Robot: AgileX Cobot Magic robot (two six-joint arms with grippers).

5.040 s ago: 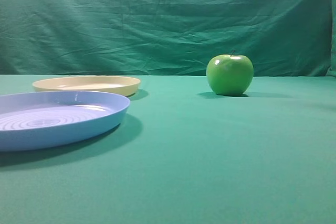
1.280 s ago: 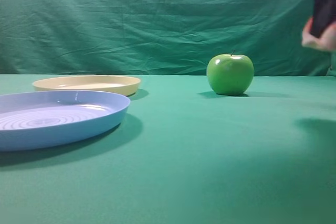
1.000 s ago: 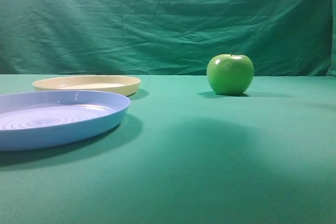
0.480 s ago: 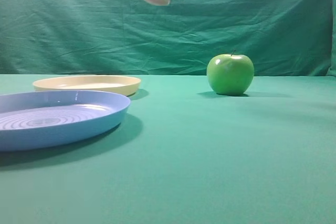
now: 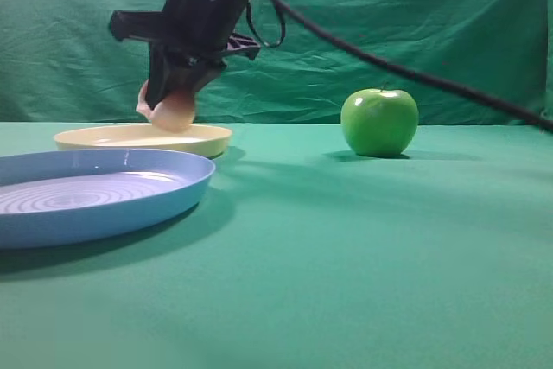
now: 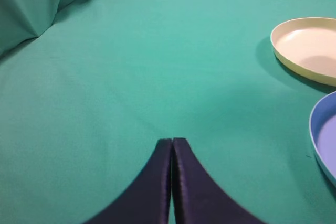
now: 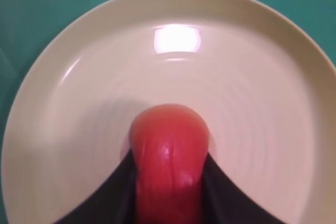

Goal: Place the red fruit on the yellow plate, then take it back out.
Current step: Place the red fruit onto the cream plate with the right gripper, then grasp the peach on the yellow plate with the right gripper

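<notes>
CHANGE: right claw [image 5: 169, 108] now comes down at upper left, over yellow plate [image 5: 207, 139] | CLAW: pinching red fruit [image 7: 169, 156] | MEANS: fruit nearly placed, let go next

The fruit [image 5: 173, 111] is over the plate [image 5: 207, 137]. A bigger plate [image 5: 104, 205] lies in front. The apple [image 5: 378, 122] stands far right.

A staged lab tabletop: green cloth [image 5: 363, 265] covers table and backdrop [image 5: 389, 32].

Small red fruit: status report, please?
Right gripper holds small red fruit over round pale yellow plastic plate. Left gripper shut, idle. Nothing in the way.
</notes>
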